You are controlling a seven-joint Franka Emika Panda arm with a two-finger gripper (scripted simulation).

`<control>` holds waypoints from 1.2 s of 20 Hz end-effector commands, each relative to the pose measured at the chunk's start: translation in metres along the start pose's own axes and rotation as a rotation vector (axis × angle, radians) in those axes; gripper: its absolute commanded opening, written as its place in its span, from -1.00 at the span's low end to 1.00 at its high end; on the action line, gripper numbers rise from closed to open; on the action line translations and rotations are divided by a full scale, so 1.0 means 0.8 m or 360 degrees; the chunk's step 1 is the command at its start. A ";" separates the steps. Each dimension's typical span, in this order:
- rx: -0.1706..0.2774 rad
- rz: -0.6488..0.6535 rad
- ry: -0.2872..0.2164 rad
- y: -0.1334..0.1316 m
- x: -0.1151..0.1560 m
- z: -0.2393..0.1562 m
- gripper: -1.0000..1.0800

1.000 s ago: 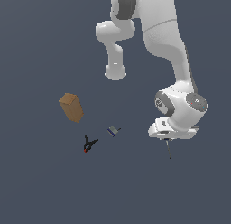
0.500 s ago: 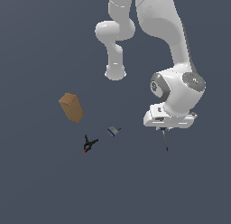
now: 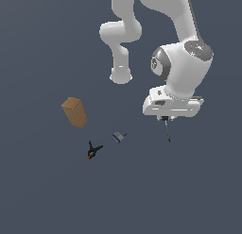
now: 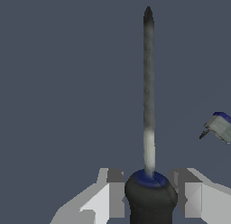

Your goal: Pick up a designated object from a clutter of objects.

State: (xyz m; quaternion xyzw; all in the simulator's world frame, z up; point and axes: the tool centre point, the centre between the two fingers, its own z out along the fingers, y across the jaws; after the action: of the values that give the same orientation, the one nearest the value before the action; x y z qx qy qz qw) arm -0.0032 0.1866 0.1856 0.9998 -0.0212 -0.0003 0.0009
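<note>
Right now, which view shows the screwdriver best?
The wrist view: the screwdriver fills it, dark handle between the fingers of the hand, grey shaft pointing away. The exterior view shows only a thin shaft below the hand.

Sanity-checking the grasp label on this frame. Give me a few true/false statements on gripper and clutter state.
1. The gripper is closed on the screwdriver handle. True.
2. The screwdriver's shaft points up toward the arm. False: in the exterior view it hangs down below the gripper.
3. The tan box is held by the gripper. False: it sits apart, toward the exterior view's left.
4. The black clamp lies between the box and the grey-blue block. False: the clamp is off to one side, nearer the bottom of the exterior view.
5. The grey-blue block shows in the wrist view. True.
</note>
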 end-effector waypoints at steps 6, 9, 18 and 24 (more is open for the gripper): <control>0.0004 -0.0001 0.0001 0.042 -0.028 -0.084 -1.00; 0.0005 -0.0001 0.0000 0.061 -0.039 -0.120 -1.00; 0.0007 -0.0001 0.0000 0.110 -0.068 -0.217 -1.00; 0.0005 0.0000 0.0000 0.132 -0.079 -0.261 -1.00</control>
State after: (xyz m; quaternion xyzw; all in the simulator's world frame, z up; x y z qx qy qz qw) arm -0.0685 0.0882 0.3862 0.9998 -0.0215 0.0001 -0.0010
